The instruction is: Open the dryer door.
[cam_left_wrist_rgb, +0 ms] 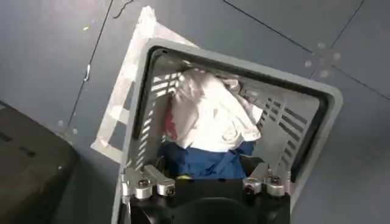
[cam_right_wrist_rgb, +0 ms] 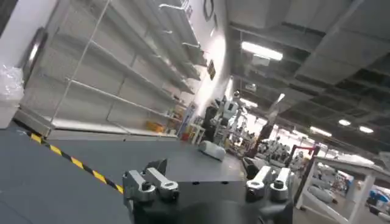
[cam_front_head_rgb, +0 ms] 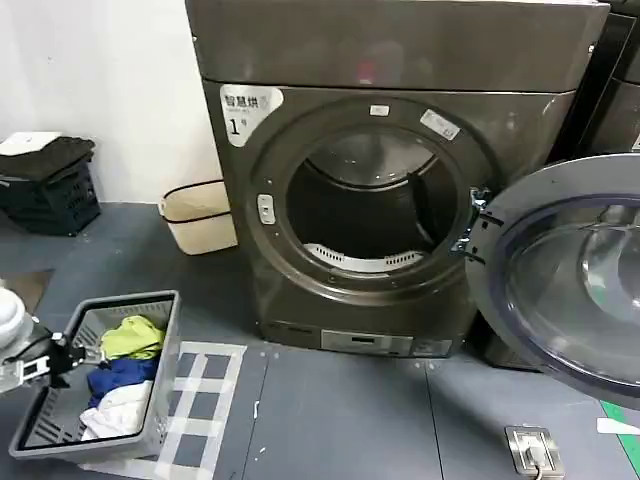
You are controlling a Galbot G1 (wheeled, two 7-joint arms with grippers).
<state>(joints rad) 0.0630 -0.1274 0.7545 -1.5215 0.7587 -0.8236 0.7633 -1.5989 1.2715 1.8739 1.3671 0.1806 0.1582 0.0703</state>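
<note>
We see a grey floor [cam_front_head_rgb: 330, 420] carrying the dryer [cam_front_head_rgb: 390, 180], a grey laundry basket [cam_front_head_rgb: 160, 400] on white tape squares [cam_front_head_rgb: 205, 385], a beige bin [cam_front_head_rgb: 198, 215], a black crate [cam_front_head_rgb: 50, 195] and a metal floor plate [cam_front_head_rgb: 533, 450].

dryer door [cam_front_head_rgb: 560, 290]: glossy chrome ring, tinted glass | basket [cam_front_head_rgb: 160, 400]: matt grey plastic, cloth inside

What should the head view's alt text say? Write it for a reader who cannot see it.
A grey-brown front-loading dryer labelled "1" stands with its round chrome-ringed glass door swung open to the right, showing the dark drum. At lower left the left pincer hovers by a grey plastic laundry basket of clothes.
</note>
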